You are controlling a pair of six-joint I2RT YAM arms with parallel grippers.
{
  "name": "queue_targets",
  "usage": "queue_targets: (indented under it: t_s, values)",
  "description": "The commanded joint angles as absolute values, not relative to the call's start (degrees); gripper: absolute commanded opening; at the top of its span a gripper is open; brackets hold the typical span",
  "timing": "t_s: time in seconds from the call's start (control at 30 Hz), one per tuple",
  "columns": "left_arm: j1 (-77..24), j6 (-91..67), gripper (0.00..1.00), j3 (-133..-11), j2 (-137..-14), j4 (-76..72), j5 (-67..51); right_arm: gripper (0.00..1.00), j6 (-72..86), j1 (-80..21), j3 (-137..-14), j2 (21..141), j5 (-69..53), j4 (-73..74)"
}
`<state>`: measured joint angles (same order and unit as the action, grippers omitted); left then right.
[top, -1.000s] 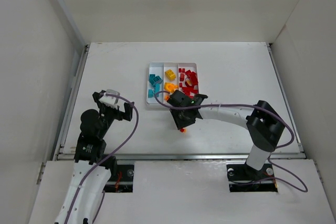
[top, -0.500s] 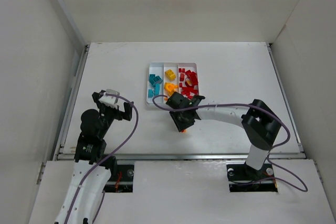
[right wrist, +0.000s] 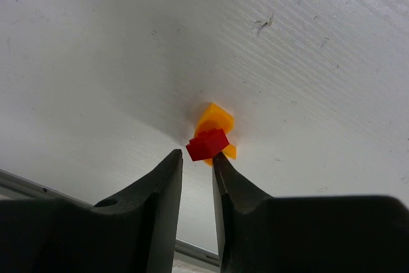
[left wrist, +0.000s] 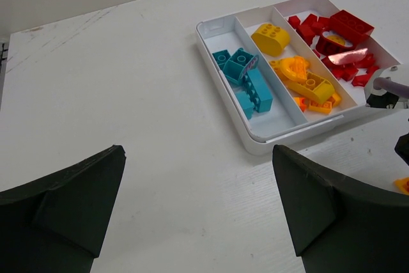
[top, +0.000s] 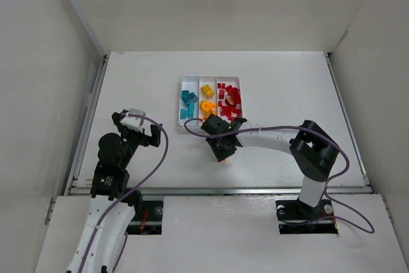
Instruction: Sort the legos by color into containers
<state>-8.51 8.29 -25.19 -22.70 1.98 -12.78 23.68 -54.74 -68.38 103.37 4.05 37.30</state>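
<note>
The step in hand is picking up a stray piece near the table's front edge. The right gripper [top: 222,150] is down over a small clump on the bare table: a red brick [right wrist: 208,144] sitting on an orange brick [right wrist: 215,119]. In the right wrist view the fingers stand close together with a slim gap, and the red brick lies right at their tips. I cannot tell whether they pinch it or only touch it.

The clump is two colours, so I judge the next move needs a firm nip on the red brick alone to pull it off the orange one. Then it needs a short carry toward 12 o'clock.

The right arm reaches from its base at 4 o'clock. Its forearm lies low across the table toward 9 o'clock, with the wrist pitched down.

The left gripper [top: 137,129] hangs at 8 o'clock of the tray, arm folded above its base. Its fingers are spread wide and hold nothing.

Farther off, at 12 o'clock of the clump, is the tray [top: 181,100]. It holds teal legos [left wrist: 246,78] in the left compartment, yellow and orange legos [left wrist: 300,78] in the middle, and red legos [left wrist: 335,33] on the right.
</note>
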Motion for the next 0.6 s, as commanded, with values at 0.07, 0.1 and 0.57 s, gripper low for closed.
queue_targets:
  t_s: [0.07, 0.1, 0.57]
  values:
    - [-8.4, 8.3, 0.99, -24.4, -22.6, -0.9, -12.1, 0.29, 22.6, -55.5, -70.6, 104.1, 4.7, 35.4]
    - [-8.4, 8.9, 0.99, -24.4, -22.6, -0.9, -12.1, 0.29, 22.1, -55.5, -70.6, 104.6, 4.7, 35.4]
    - [-8.4, 9.4, 0.99, -23.9, -22.1, -0.9, -11.6, 0.45, 21.5, -55.5, -74.1, 104.1, 5.2, 37.8]
